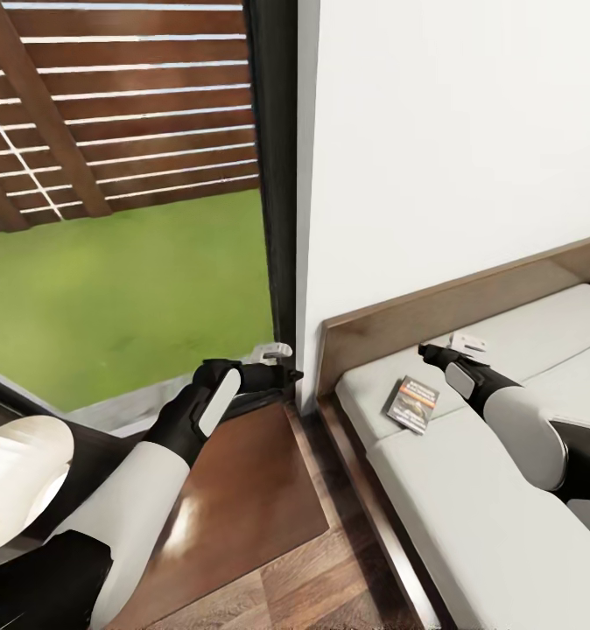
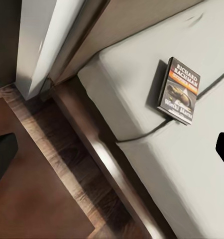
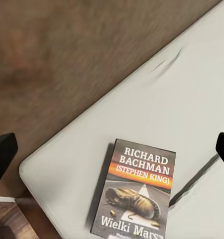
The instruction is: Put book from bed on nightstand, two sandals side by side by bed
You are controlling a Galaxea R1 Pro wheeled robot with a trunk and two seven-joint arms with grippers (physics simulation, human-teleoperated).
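- The book (image 1: 413, 403) lies flat on the bed (image 1: 470, 490), near the mattress's corner by the headboard (image 1: 435, 306), cover up.
- Right hand (image 1: 428, 352) hangs over the mattress just beyond the book, not touching it; the right arm reaches across the bed.
- From the right wrist, the book (image 3: 137, 191) sits between the two dark fingertips (image 3: 2, 154), which stand wide apart at the picture's edges: the hand is released, grasping nothing.
- The cover reads "Richard Bachman (Stephen King)", with an orange band and a worn boot pictured.
- Left hand (image 1: 288, 374) hovers above the floor, beside the dark window frame (image 1: 273, 175).
- From the left wrist, its fingertips (image 2: 2, 159) also sit far apart, released and empty; the book (image 2: 179, 92) shows on the mattress, well apart from that hand.
- A flat brown mat lies on the floor just beside the bed's frame, bare where it shows.
- Through the window: green grass and a slatted wooden fence.
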